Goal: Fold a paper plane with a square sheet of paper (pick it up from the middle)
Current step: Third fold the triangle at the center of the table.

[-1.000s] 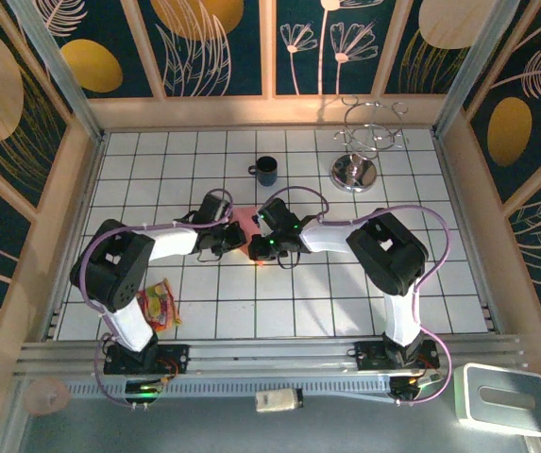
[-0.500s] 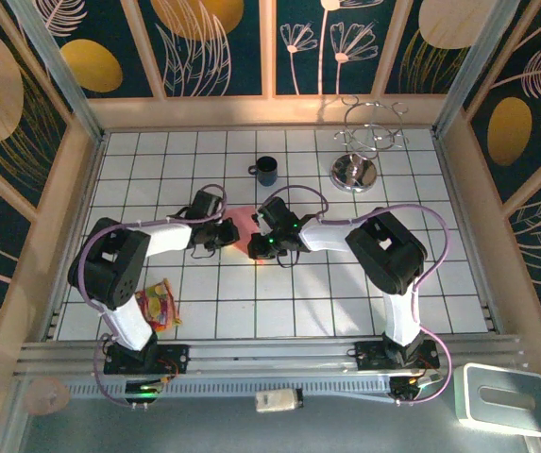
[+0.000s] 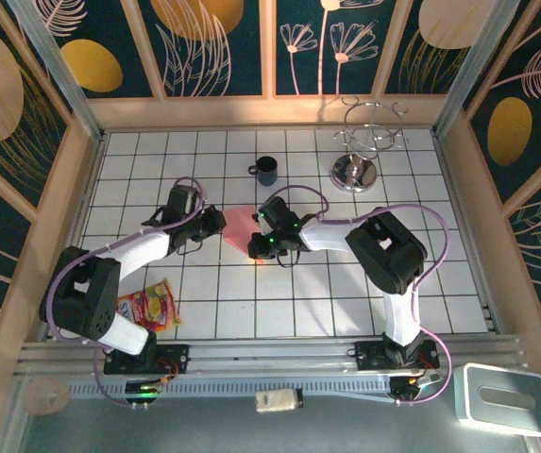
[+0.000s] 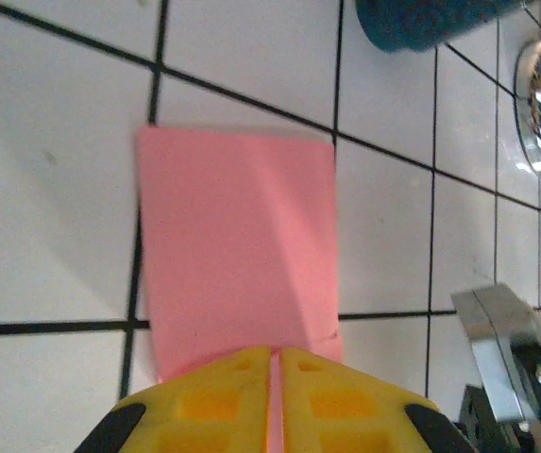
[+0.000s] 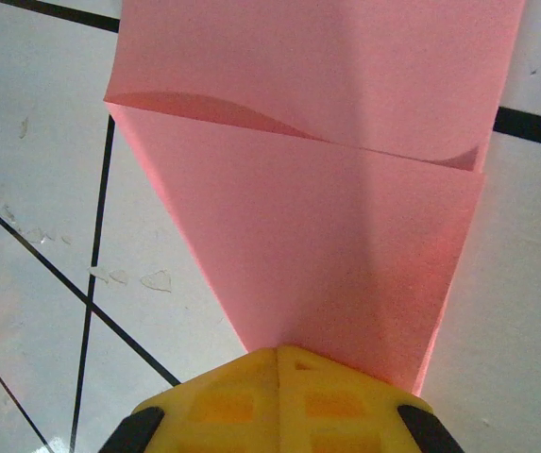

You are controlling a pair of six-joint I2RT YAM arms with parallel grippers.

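Between the two sets of fingertips lies the part-folded pink paper plane (image 3: 239, 226), left gripper (image 4: 275, 357) raised off it and right gripper (image 5: 278, 351) clamped on an end; mid-fold, I judge, needing a coordinated crease next.

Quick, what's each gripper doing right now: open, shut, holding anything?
Left gripper: slightly open, holding nothing.
Right gripper: shut on the pink paper.
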